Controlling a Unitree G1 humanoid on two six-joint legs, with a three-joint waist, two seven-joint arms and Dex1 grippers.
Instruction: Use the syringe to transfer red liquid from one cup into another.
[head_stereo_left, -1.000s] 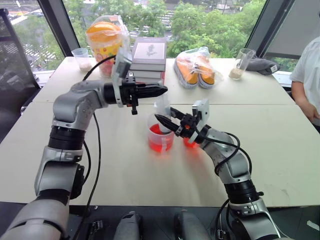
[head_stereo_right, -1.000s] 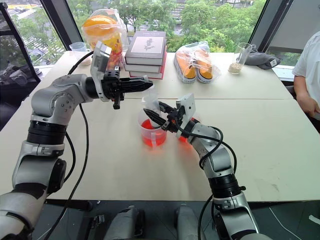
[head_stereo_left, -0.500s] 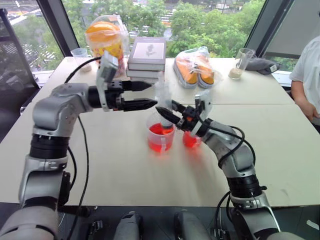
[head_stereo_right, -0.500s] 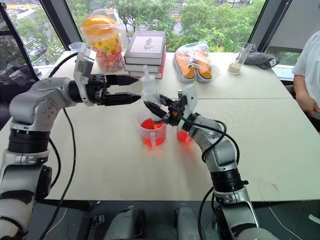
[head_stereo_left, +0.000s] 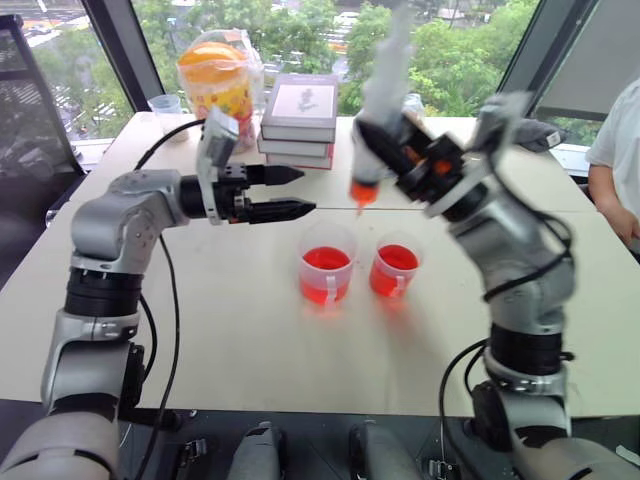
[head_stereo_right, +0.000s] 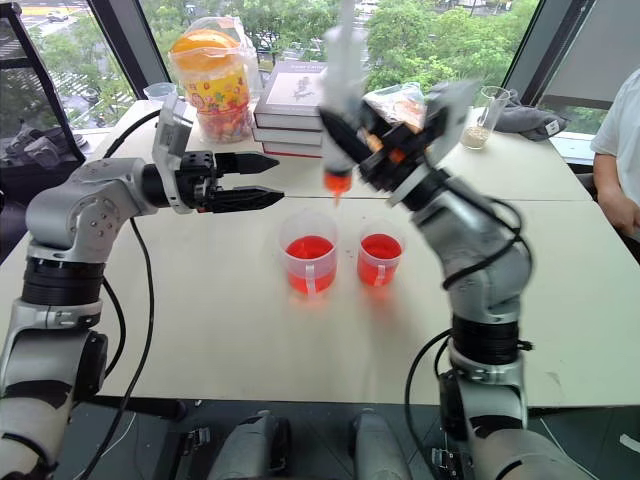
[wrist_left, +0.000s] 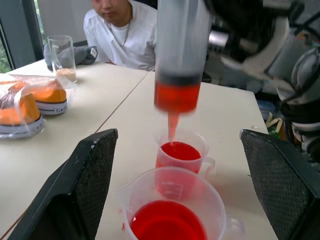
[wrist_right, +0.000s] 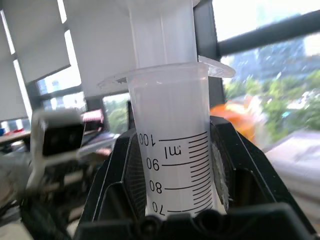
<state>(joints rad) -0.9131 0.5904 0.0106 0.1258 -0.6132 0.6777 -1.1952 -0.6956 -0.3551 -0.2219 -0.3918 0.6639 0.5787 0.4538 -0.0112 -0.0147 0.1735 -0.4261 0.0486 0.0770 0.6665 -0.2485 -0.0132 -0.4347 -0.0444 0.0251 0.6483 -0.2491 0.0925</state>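
Observation:
My right gripper (head_stereo_left: 398, 150) is shut on the barrel of the syringe (head_stereo_left: 378, 105). It holds the syringe high and nearly upright, orange nozzle down, above and behind the two cups. Red liquid (wrist_left: 176, 96) fills the barrel's lower end. The wider cup (head_stereo_left: 325, 266) and the smaller cup (head_stereo_left: 396, 270) stand side by side on the table, both holding red liquid. My left gripper (head_stereo_left: 300, 190) is open and level. It points at the syringe from the left, apart from it. In the right wrist view the fingers (wrist_right: 125, 175) clamp the graduated barrel (wrist_right: 175, 150).
A stack of books (head_stereo_left: 297, 118), a snack jar (head_stereo_left: 222, 85), bagged orange shoes (head_stereo_right: 400, 100), a glass with grains (head_stereo_right: 484, 115) and a small cup (head_stereo_left: 163, 105) line the table's far side. A person (head_stereo_left: 615, 150) sits at the right edge.
My right gripper lifted the syringe up out of the wider cup and tilted it nearly upright. My left gripper went from shut to open and drew back to the left.

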